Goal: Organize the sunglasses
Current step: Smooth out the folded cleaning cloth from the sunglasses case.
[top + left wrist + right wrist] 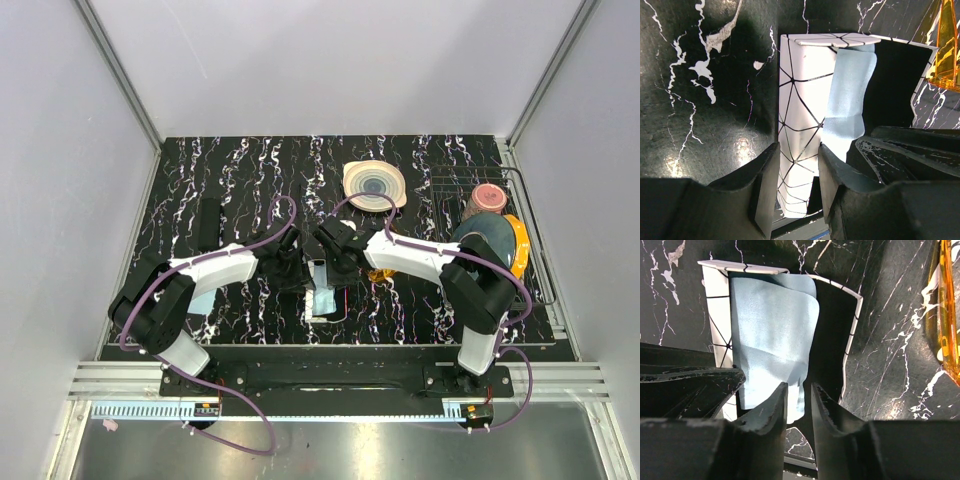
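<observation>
- The sunglasses (pixel 947 315) lie on the table outside the case. In the right wrist view they show as an amber strip along the right edge of the frame, and in the left wrist view as an amber corner at the upper right.
- Long axis: the visible strip runs top to bottom in the right wrist view, so the glasses appear to lie roughly parallel to the case's long side. Most of the frame is cut off, so the lie of the arms cannot be told.
- The white case (pixel 800 100), patterned with black lines, stands open at centre frame. A blue cloth (pixel 772 330) is draped over its dark interior. Bare tabletop separates case and glasses — near, not touching.
- The right gripper (pixel 800 410) hangs over the near end of the case, jaws a little apart. The cloth's lower edge sits in the gap against one finger and does not look squeezed from both sides.
- Key relation: the glasses lie to the right of these jaws, on the side away from the left arm. The right arm is judged the nearer — its next move would be a sideways shift toward the right of its frame.
- The left gripper (pixel 798 185) is clamped on the case's white wall, one finger on each side, apparently steadying it.
- The black marbled table (pixel 230 170) carries everything described.
</observation>
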You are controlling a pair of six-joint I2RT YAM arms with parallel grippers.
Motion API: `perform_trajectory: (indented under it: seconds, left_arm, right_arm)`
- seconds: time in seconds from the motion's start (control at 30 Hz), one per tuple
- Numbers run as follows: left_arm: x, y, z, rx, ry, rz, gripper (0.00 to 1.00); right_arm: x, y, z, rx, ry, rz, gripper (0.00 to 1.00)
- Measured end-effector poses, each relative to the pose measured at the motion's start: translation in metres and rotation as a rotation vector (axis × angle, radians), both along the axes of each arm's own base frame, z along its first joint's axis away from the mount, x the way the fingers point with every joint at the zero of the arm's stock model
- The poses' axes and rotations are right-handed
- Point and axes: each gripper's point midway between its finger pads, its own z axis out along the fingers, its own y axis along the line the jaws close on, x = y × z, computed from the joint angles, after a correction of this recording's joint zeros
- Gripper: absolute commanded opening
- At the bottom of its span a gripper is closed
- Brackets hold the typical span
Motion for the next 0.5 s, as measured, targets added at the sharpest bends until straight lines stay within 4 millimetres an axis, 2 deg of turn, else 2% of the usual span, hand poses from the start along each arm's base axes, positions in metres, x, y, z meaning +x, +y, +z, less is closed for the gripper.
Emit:
perform_trajectory:
  seconds: [0.27, 0.5]
  left_arm:
    - [0.000, 0.000, 0.000, -0.001, 0.000, -0.001, 0.40]
    - [0.000, 0.000, 0.000, -0.002, 0.001, -0.001, 0.40]
  right_arm:
    - [-0.001, 0.002, 0.001, 0.009, 0.005, 0.010, 0.33]
    - [-0.028, 0.004, 0.004, 0.072, 0.091, 0.064, 0.33]
